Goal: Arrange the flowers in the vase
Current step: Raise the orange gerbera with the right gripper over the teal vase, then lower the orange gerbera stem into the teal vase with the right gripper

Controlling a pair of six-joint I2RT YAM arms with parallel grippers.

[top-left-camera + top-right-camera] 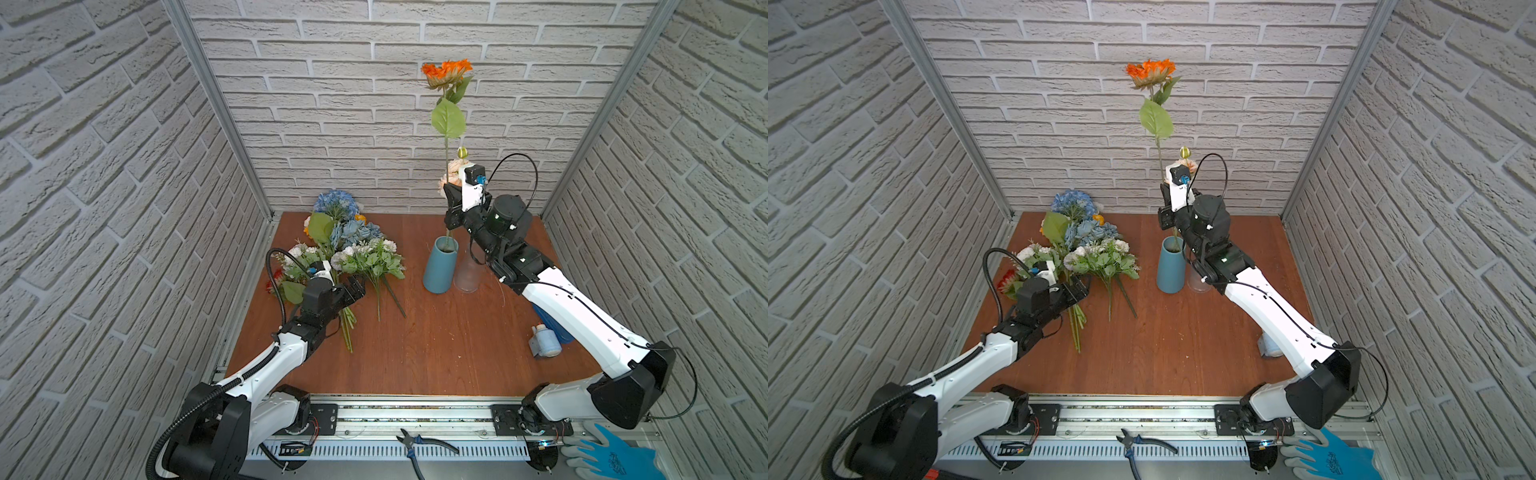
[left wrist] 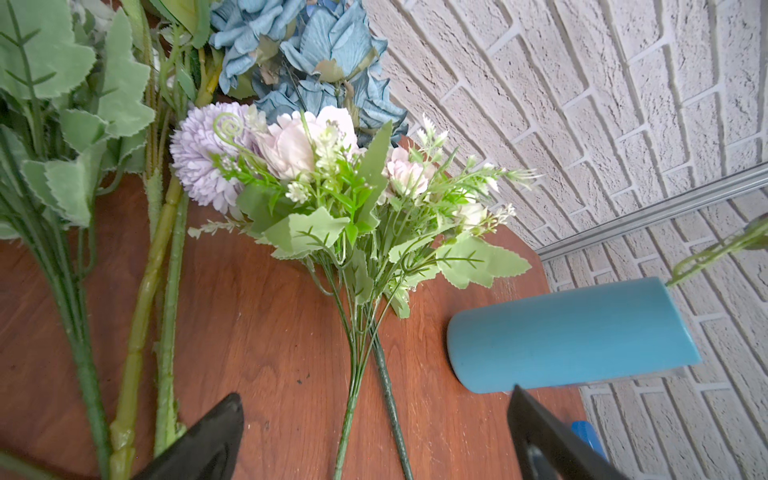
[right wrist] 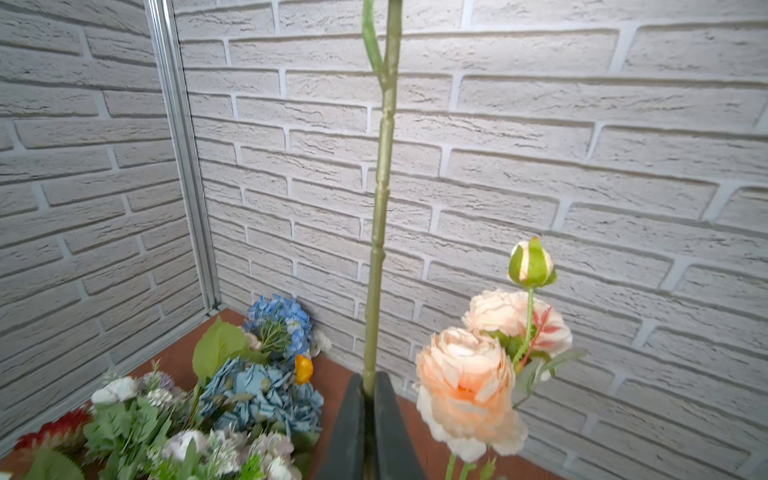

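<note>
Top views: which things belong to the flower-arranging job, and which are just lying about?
Job: orange daisy, blue vase, clear vase, peach blooms, flower pile, right gripper, left gripper.
Lying about: pliers, blue glove, small bottle.

The wooden table (image 1: 436, 357) bears heaped flowers (image 1: 370, 259), a blue vase (image 1: 439, 272), a clear vase (image 1: 468, 279) and a bottle (image 1: 545, 338).

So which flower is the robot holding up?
The tall orange daisy: the right gripper pinches its stem above the blue vase. The blue and lilac bunches lie on the table.
</note>
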